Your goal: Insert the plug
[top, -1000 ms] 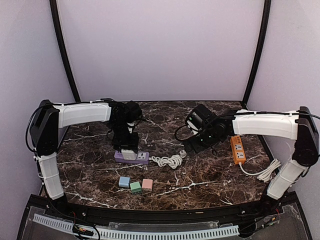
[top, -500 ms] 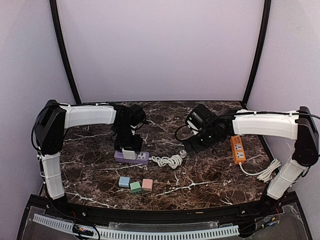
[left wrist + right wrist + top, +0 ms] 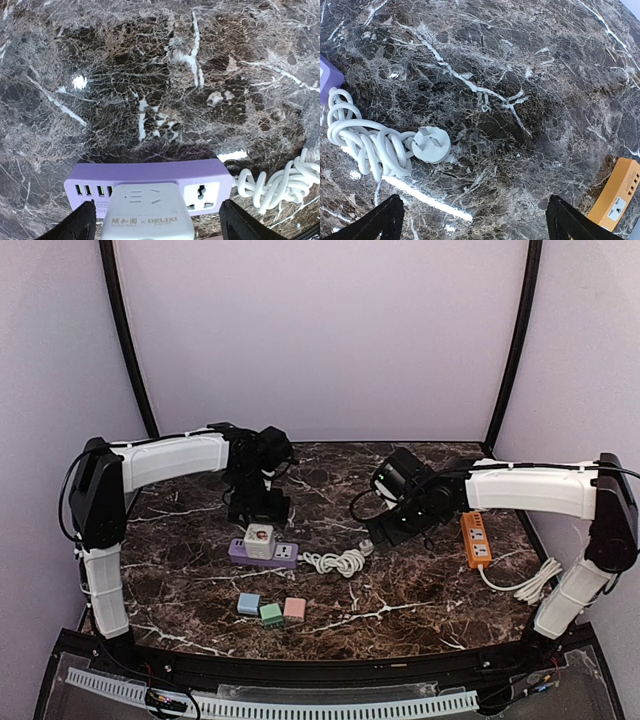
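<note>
A white plug block [image 3: 259, 538] sits upright in the purple power strip [image 3: 285, 554], left of its free socket [image 3: 201, 195]. My left gripper [image 3: 258, 508] hovers just behind and above it, open. In the left wrist view the plug block [image 3: 148, 212] fills the bottom centre, and both dark fingers [image 3: 75, 225] stand well clear of its sides over the strip [image 3: 150, 172]. My right gripper [image 3: 400, 530] is open over bare marble. The strip's own round white plug [image 3: 431, 144] lies prongs up to the left of it.
The strip's knotted white cord [image 3: 338, 562] lies to its right. An orange power strip [image 3: 475, 538] with a white cable sits at the right. Blue [image 3: 248, 603], green [image 3: 271, 614] and pink [image 3: 294, 608] cubes lie near the front.
My left gripper has opened, let go of the white plug block and drawn back and up from the purple strip. The right arm has not moved.
</note>
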`<state>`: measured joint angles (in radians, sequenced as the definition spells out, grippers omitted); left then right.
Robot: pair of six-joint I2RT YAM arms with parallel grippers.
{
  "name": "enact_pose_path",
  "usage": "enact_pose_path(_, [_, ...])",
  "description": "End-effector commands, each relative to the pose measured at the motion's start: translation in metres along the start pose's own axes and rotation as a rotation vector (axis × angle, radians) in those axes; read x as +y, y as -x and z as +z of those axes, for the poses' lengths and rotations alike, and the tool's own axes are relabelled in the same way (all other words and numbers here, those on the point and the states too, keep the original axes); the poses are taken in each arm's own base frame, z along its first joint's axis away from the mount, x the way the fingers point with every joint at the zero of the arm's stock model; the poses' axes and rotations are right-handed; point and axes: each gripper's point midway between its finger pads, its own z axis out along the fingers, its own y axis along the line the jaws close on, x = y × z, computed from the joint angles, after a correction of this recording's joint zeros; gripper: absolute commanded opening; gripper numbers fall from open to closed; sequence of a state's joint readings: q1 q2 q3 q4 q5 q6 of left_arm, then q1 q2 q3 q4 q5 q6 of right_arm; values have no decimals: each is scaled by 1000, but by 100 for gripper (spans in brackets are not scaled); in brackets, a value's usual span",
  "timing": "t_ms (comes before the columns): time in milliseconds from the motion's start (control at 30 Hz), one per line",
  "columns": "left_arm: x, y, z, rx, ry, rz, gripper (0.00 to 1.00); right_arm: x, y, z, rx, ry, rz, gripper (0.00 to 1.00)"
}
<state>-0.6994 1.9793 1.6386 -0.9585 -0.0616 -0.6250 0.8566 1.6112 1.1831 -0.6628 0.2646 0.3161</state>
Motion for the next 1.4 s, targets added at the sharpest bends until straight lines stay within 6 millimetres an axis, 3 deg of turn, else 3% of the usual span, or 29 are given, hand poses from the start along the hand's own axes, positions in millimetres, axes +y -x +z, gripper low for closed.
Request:
enact_pose_path(0, [7, -5, -45, -4, -10, 17, 87, -5, 8, -10, -39, -7, 23, 99])
enact_pose_path(100, [15, -14, -50, 28, 19, 17, 80, -5, 7, -10, -41, -4, 25, 99])
enact_pose_path(267, [24, -23, -54, 41, 49, 9, 61, -4, 8, -11, -45, 4, 32, 99])
enact_pose_path(533, [10, -26, -48, 46, 0, 8, 45, -3, 3, -11, -39, 16, 41, 99])
enact_pose_path(800, [8, -49, -22, 133, 48, 13, 43, -4, -2, -12, -34, 18, 51, 98])
enact_pose_path(1000, [32, -81, 7, 214, 141, 4, 43, -5, -4, -13, -32, 18, 57, 99])
enact_pose_path(1367, [24, -69, 16, 213, 143, 36, 43, -2, -3, -13, -29, 33, 62, 99])
